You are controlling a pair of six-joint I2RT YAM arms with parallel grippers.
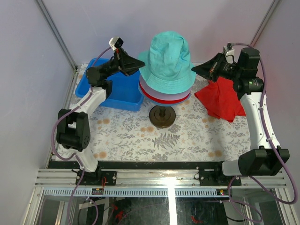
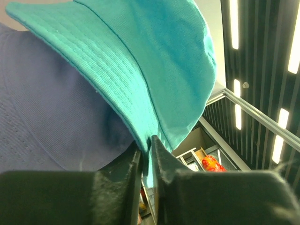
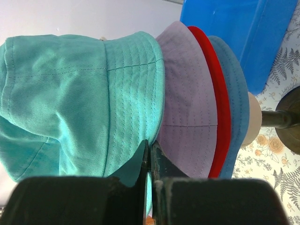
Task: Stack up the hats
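Up close, low in the middle of its wrist view, the left gripper (image 2: 148, 154) is clamped on the brim of the teal hat (image 2: 154, 61). The right gripper (image 3: 150, 157) is clamped on the other side of that brim, low in its own view.

From above, the teal hat sits at the top middle of the frame, on top of the pile. Under it come the pale lilac hat (image 3: 190, 117), the red hat (image 3: 218, 108) and the blue hat (image 3: 234, 103). They all sit on a beige mannequin head (image 3: 254, 124) on a dark stand (image 1: 162, 116). A blue bin (image 1: 115, 89) is to the left and a red cloth (image 1: 222, 98) to the right.

I think the job now is to pull the teal hat snug onto the pile, because it looks puffy and high. Both arms should pull down together, slowly and evenly, so the hat sits straight and the stand does not tip. Then both grippers should let go and back away sideways without dragging the brim.

No words, brands or labels can be read.
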